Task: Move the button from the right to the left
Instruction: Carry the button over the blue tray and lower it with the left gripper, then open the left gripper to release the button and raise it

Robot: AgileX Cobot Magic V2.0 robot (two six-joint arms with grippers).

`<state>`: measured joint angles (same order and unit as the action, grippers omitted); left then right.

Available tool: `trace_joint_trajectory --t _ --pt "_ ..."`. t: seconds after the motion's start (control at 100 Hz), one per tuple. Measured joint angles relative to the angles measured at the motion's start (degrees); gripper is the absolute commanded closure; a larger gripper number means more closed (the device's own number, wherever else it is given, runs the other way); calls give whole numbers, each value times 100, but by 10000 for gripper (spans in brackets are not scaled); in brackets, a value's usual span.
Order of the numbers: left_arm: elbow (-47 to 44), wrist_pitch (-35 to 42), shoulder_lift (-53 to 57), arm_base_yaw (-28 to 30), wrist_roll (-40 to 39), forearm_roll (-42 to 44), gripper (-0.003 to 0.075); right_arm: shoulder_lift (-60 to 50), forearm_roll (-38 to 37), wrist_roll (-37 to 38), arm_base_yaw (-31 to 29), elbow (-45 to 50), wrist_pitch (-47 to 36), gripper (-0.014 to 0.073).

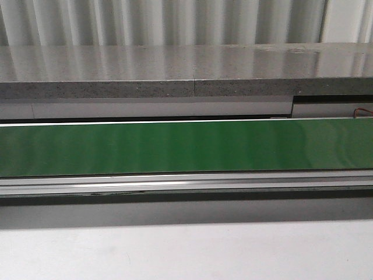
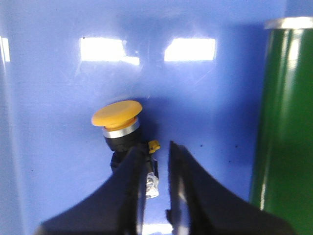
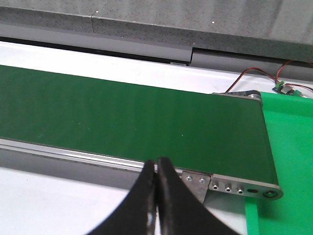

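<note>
In the left wrist view the button (image 2: pixel 117 113) lies on a blue surface (image 2: pixel 210 103), its yellow-orange cap and dark collar showing. Its rear part is partly hidden behind one finger (image 2: pixel 129 181) of my left gripper (image 2: pixel 157 147). That gripper is open with a narrow gap; a silver terminal of the button shows in the gap beside that finger, and the other finger touches nothing. My right gripper (image 3: pixel 157 160) is shut on nothing, over the near rail of the green belt (image 3: pixel 122 117). The front view shows neither gripper nor the button.
The green belt (image 1: pixel 186 146) runs across the front view, with a grey ledge (image 1: pixel 175 67) behind it. Its end roller (image 2: pixel 283 122) stands beside the blue surface. At the belt's other end lie a green mat (image 3: pixel 288 142) and a small wired circuit board (image 3: pixel 286 89).
</note>
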<state>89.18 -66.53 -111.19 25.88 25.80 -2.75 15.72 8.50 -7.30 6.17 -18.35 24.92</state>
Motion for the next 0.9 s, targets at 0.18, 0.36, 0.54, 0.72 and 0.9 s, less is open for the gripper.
trace_joint_trajectory --t 0.18,0.36,0.54,0.72,0.9 --pt "-33 45 397 -24 0 -443 741 0 0 0 0 0 0 660" --pt "-275 279 972 -361 -177 -525 741 0 0 0 0 0 0 660" --pt "-887 794 1775 -873 -466 -561 741 0 0 0 0 0 0 660" --pt "-1763 1499 2668 -1318 -672 -761 741 0 0 0 0 0 0 660" --pt "-2597 2173 3607 -1616 -714 -1238 741 0 0 0 0 0 0 660"
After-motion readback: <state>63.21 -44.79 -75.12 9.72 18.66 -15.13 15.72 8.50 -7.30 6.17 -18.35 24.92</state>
